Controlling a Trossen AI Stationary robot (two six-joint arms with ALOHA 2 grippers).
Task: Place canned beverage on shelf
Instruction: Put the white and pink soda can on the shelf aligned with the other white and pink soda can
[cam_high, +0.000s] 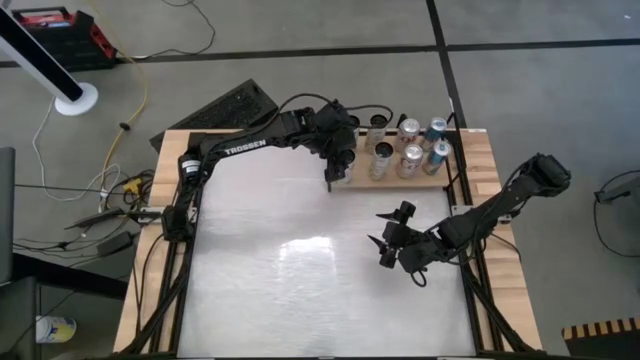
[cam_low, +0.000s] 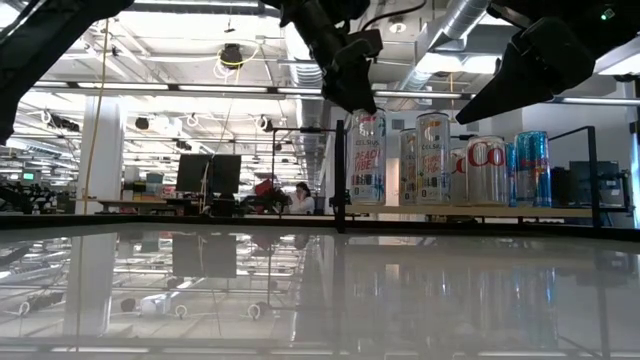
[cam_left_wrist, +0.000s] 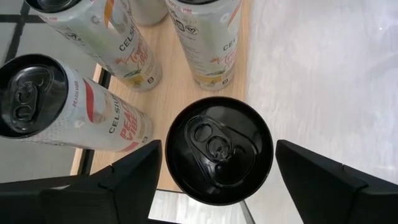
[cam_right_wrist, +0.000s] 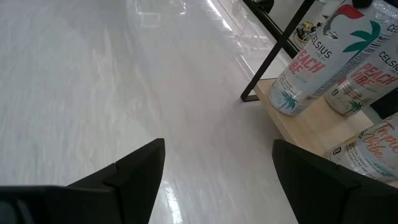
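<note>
We see the can (cam_left_wrist: 219, 150) standing upright on the shelf (cam_left_wrist: 186, 87), long axis vertical and its black pull-tab top facing up, at the shelf's front corner beside the other cans (cam_high: 410, 150). The left gripper (cam_left_wrist: 214, 180) hovers directly above it, fingers spread wide to either side and clear of the can. The right gripper (cam_high: 390, 243) waits over the white bench (cam_high: 300, 270), fingers likewise spread and empty.

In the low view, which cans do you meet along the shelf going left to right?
Peach Vibe can under the left gripper → white Celsius can → silver red-lettered can → blue can.
</note>
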